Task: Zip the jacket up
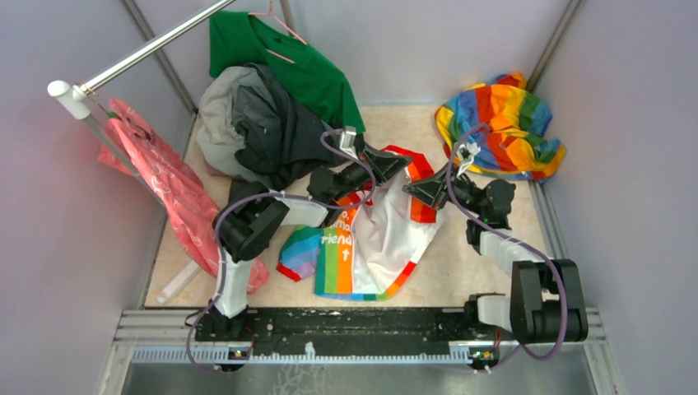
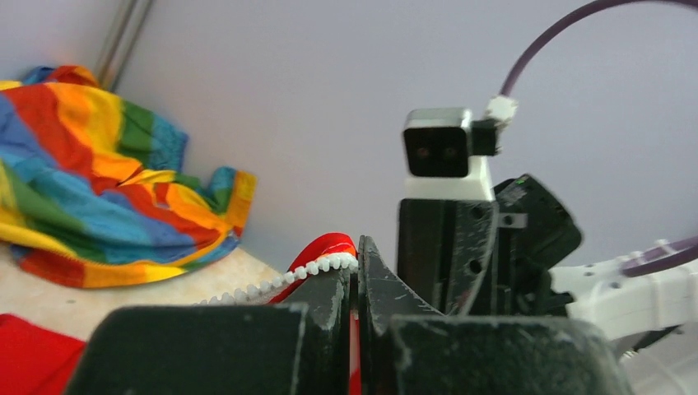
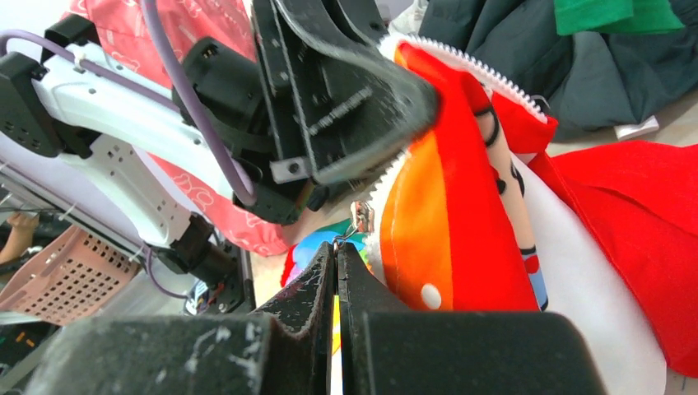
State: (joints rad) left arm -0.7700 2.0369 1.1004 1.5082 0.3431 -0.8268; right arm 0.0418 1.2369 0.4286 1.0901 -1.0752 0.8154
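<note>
— How are the arms set?
— There are two, rising from the bottom edge and bent inward. Their heads meet mid-frame over the one jacket (image 1: pixel 387 239), spread at the centre of the table (image 1: pixel 469 276).
— And the grips?
— The left gripper (image 1: pixel 402 164) is clenched on the jacket's toothed red edge and holds it raised. The right gripper (image 1: pixel 409 191) is pinched tight on the metal zipper pull (image 3: pixel 362 218), just below.
— What's beyond?
— One pink cloth (image 1: pixel 160 177) at left, one dark grey garment (image 1: pixel 272 123), one green shirt (image 1: pixel 309 70) at top centre and one rainbow cloth (image 1: pixel 502 123) at upper right.
</note>
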